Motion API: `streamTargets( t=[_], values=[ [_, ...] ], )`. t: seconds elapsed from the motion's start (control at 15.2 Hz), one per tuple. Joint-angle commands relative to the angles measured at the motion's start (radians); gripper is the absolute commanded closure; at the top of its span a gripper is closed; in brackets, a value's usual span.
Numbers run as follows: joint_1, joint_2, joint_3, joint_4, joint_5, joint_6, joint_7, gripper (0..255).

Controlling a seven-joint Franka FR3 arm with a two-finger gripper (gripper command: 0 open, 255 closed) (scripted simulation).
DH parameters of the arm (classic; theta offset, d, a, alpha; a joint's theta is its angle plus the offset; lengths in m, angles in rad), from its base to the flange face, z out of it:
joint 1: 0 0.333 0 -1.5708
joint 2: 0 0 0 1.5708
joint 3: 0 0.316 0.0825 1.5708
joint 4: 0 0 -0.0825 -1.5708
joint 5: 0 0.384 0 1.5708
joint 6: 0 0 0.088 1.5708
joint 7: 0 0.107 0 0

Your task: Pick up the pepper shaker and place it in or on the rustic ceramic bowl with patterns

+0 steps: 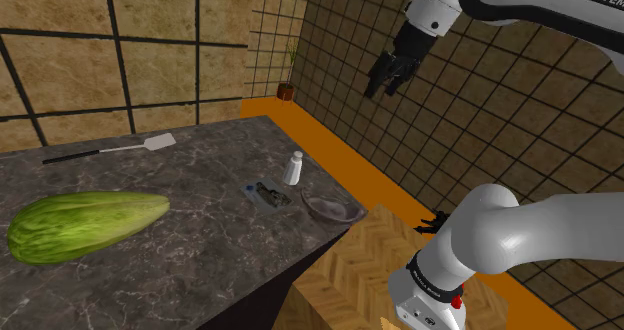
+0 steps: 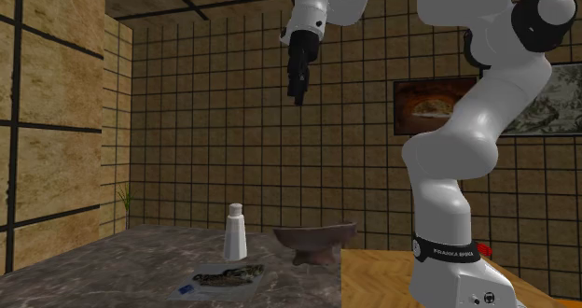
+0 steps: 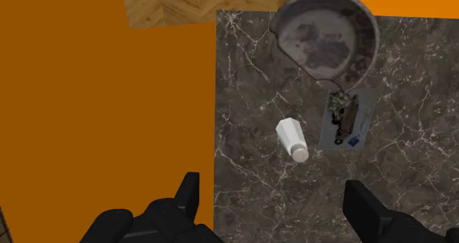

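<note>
Dark marble countertop bears a large green vegetable; brownish bowl sits at its corner by the stand; gripper hangs high above, fingers wide apart, holding nothing; white pepper shaker stands upright near the bowl, close to the edge.

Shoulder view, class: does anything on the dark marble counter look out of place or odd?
The striped green oblong vegetable at the shoulder view's left looks oddly huge: it dwarfs the white spatula beyond it and the upright white pepper shaker. Nothing looks spilled or toppled.
</note>
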Motion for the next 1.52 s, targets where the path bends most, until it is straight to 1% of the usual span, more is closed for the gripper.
streamTargets(
  t=[0.0,0.33,0.66,0.99,1.32,1.45],
  values=[
    [0.0,0.0,0.0,0.0,0.0,0.0,0.0,0],
    [0.002,0.087,0.066,-0.078,0.004,0.144,0.077,0],
    [0.001,0.21,0.13,-0.122,-0.002,0.288,0.159,0],
    [-0.009,0.366,0.194,-0.132,-0.029,0.426,0.252,0],
    [-0.028,0.547,0.254,-0.107,-0.09,0.548,0.363,0],
    [-0.03,0.564,0.254,-0.12,-0.097,0.577,0.368,0]
  ],
)
